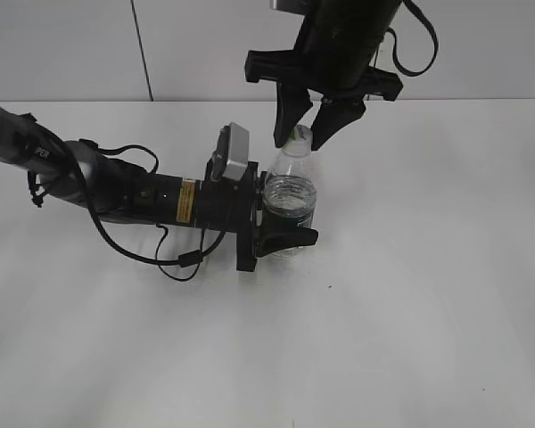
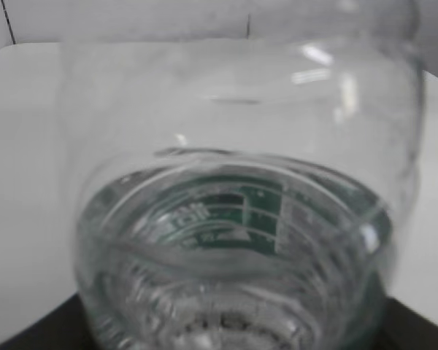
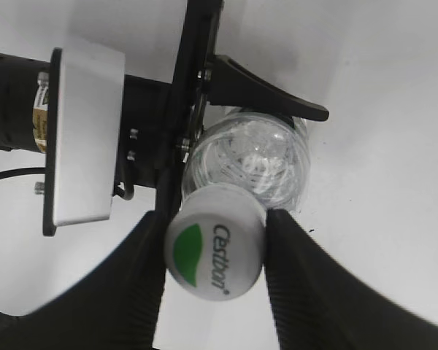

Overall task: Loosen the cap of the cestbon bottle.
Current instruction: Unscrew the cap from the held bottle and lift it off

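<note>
Exterior view: right pincer (image 1: 305, 141) straddles cap (image 1: 300, 134).

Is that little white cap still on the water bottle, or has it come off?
On. The cap sits atop the bottle neck, between the right claw's fingers. Whether it is loosened, cannot tell.

The table (image 1: 410, 339) is plain white and fills most of the exterior view, from the lower edge up to a pale wall along the top of the frame. The bottle (image 1: 292, 192) stands upright on it just right of centre, clear, with water in the lower part. A black cable (image 1: 134, 254) droops onto the surface at centre left. In the right wrist view the same white surface shows along the right side and upper left, beneath the bottle seen from above.
</note>
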